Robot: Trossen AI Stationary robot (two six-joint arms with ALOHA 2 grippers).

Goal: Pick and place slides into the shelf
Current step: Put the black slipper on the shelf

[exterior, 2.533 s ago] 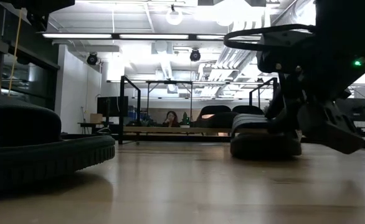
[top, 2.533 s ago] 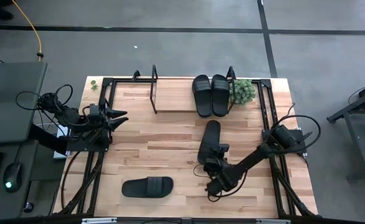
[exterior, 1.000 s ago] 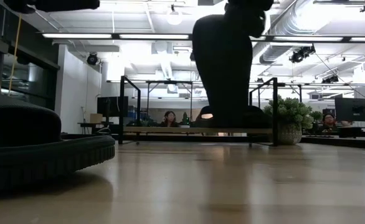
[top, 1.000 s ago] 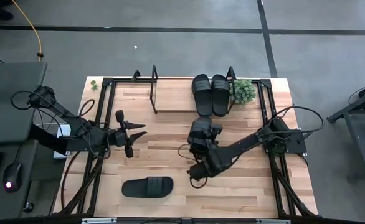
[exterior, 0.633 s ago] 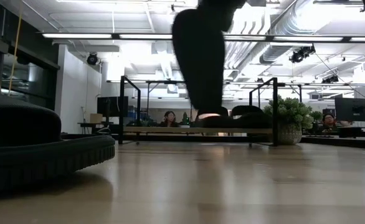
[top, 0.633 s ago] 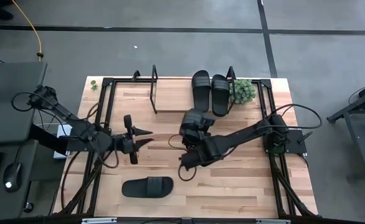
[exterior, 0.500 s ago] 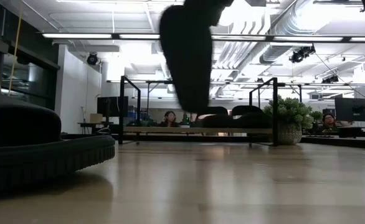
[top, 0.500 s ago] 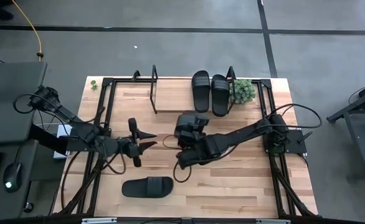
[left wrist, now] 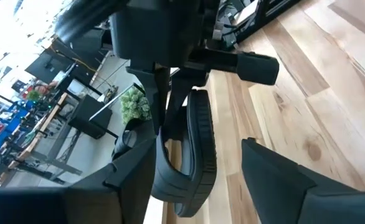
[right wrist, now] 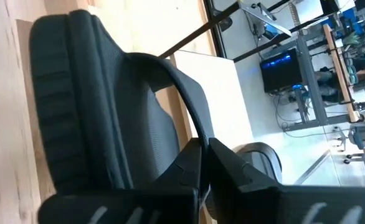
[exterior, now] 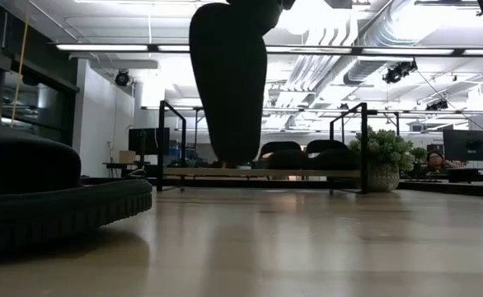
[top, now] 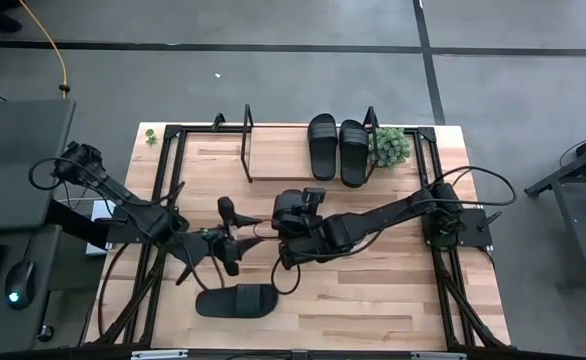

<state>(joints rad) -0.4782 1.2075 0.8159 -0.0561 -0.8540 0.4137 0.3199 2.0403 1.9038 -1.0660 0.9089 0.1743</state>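
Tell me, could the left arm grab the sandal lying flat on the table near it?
Probably yes. The left gripper is open and empty, and the loose sandal lies just beside it on bare table with nothing between. The right gripper, holding another sandal, hangs close by, though.

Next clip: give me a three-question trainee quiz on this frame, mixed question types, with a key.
1. True or false: the shelf holds three slides.
2. Which gripper grips the lifted slide? A) left gripper B) right gripper
3. Fill in: the slide on the table lies nearest the ___ arm.

Key: 1. False, two slides on the shelf. 2. B, gripping its strap. 3. Left.
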